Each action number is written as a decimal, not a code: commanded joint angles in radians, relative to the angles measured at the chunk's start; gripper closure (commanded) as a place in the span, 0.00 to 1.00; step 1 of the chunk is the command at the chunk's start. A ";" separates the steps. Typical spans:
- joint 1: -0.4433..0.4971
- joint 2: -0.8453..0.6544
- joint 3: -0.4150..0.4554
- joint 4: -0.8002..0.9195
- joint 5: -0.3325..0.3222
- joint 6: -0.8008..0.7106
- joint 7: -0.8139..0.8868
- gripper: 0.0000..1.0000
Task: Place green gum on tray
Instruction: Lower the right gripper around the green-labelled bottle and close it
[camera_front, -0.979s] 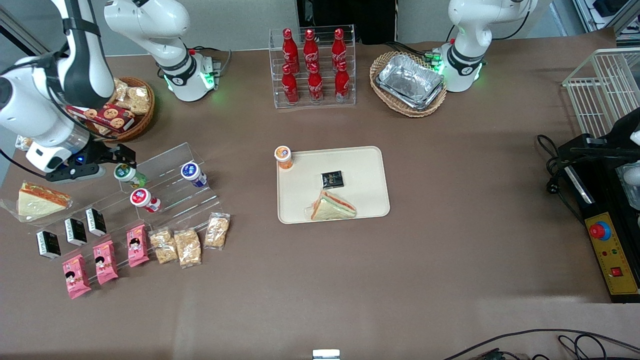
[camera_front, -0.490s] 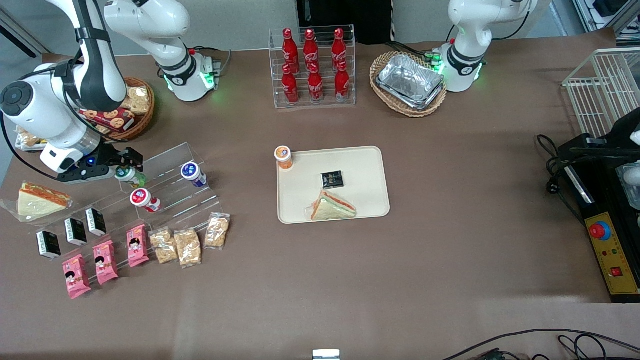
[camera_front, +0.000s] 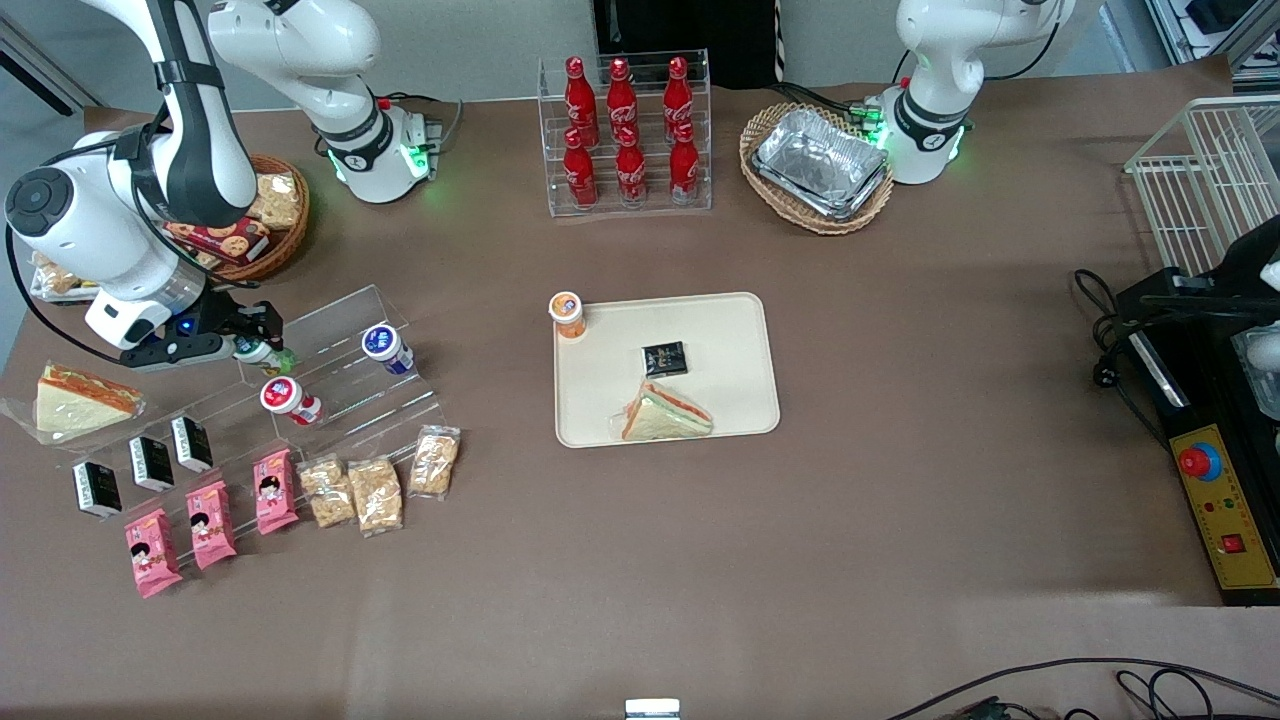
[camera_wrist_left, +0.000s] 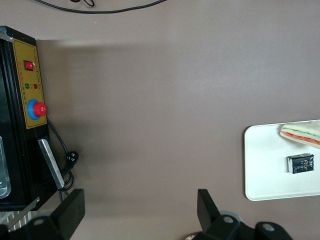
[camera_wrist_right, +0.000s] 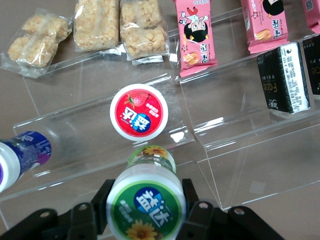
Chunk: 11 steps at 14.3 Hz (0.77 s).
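Front view, step: grasp phase. The gripper (camera_front: 262, 338), at the left edge of the frame, sits around the green gum (camera_front: 262, 353) on the top step of the clear acrylic riser (camera_front: 345, 385).
Front view, target: the tray (camera_front: 735, 320) lies at frame centre, well apart from the gum.
Front view, tray load: orange bottle (camera_front: 567, 314) on one corner, a black packet (camera_front: 665, 358), a sandwich (camera_front: 664, 414); bare surface remains toward the parked arm's end.
Front view, neighbours: red-lidded bottle (camera_front: 289, 397) one step nearer the camera, blue-lidded bottle (camera_front: 386, 348) beside it.
Right wrist view, fingers: one black pad (camera_wrist_right: 192, 197) on each side of the gum's lid (camera_wrist_right: 145, 205), apparently closed on it, though contact is hard to confirm.
Right wrist view, next move: judged, a straight lift clear of the red lid (camera_wrist_right: 139, 111) just beside, then a carry to the tray.
Left wrist view: the bare worktop (camera_wrist_left: 150, 110) and the tray's end (camera_wrist_left: 260, 165); no gum.
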 joint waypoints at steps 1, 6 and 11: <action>0.005 0.005 -0.001 -0.008 0.024 0.026 -0.018 0.82; 0.003 -0.072 -0.001 0.121 0.024 -0.214 -0.021 1.00; 0.005 -0.026 0.002 0.493 0.027 -0.635 -0.004 1.00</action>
